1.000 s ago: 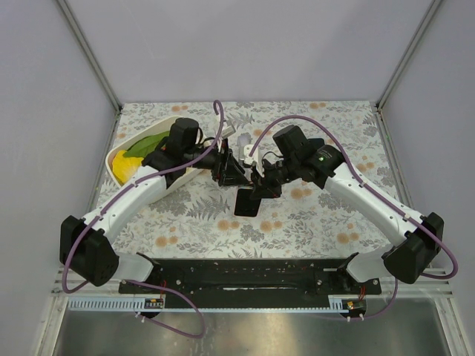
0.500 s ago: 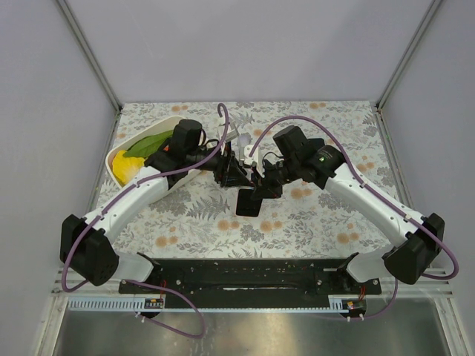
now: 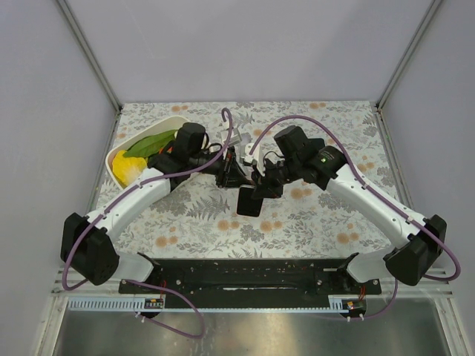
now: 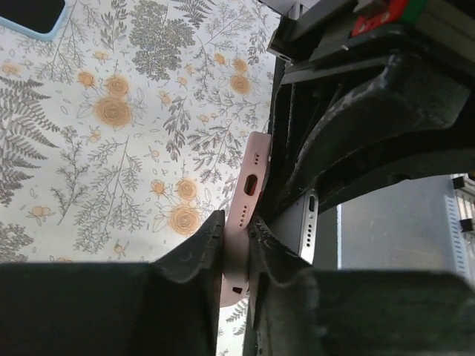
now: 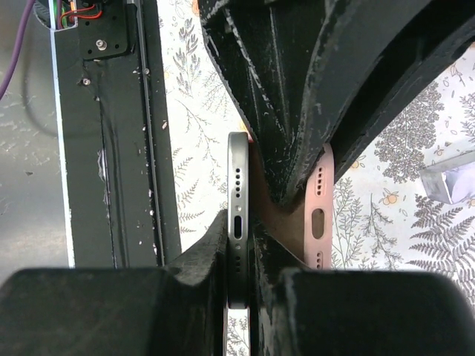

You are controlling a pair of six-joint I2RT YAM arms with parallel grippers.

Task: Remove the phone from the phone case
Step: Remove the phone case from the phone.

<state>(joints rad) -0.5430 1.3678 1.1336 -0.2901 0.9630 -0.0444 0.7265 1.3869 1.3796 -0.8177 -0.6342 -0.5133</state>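
The floral bench carried a white dish of green and yellow things at its left side. Above the bench's middle the left arm and the right arm met nose to nose.

The phone and the pink phone case were both held off the bench between the two arms, side by side. Their long axes ran nearly parallel, and their port ends faced the wrist cameras.

The right pincer was clamped on the silver edge of the phone. The left pincer was clamped on the wall of the phone case. At the port end a gap showed between the two, with the fingers of one pincer wedged into it. The phone lay on the right arm's side of that gap and the case on the left arm's side. Whether the far ends were free of each other was hidden behind the fingers.

Judging from this, the separation looked well along. The coming move turned on drawing the two apart across their flat faces, each arm toward its own side.

A second phone in a pale blue case lay flat on the bench, well apart.
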